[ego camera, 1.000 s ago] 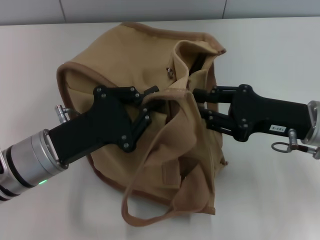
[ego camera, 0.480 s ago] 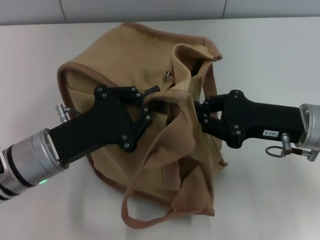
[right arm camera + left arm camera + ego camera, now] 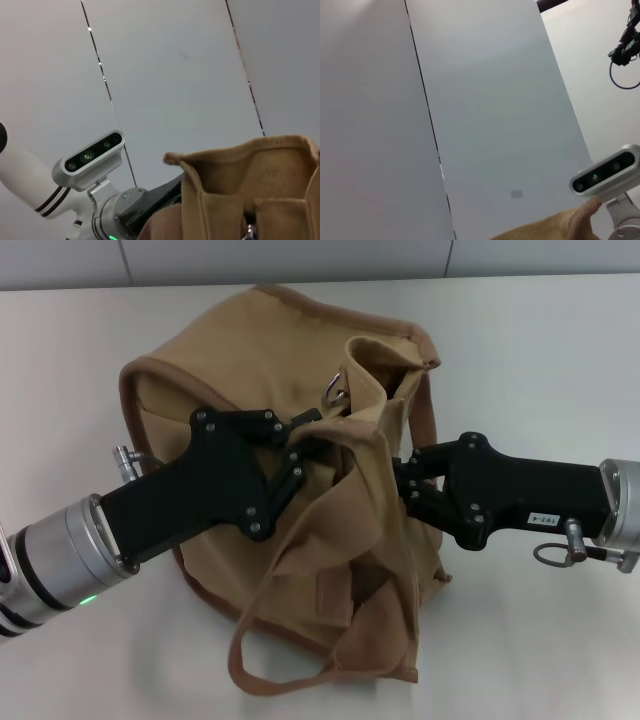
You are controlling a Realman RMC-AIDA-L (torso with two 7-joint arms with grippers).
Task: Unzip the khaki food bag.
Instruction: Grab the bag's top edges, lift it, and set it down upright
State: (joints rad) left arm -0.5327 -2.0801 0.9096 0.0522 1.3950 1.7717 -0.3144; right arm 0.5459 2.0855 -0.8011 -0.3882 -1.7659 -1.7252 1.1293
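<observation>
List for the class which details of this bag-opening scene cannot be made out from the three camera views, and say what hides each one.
- Left gripper: fingertips buried in folds of the boxy tan canvas bag, head view; grip unknown.
- Right gripper: fingertips hidden behind the bag's raised flap, head view.
- Zipper: its track is lost in crumpled fabric in every view.
- Left wrist view: only a scrap of tan fabric at the edge.
- Webbing handle: no view shows where it joins the bag.

I see a plain white table (image 3: 540, 350) filling most of the head view, with a grey wall (image 3: 300, 260) along its far edge. A thin dark seam (image 3: 427, 120) runs between pale wall panels in the wrist views.
</observation>
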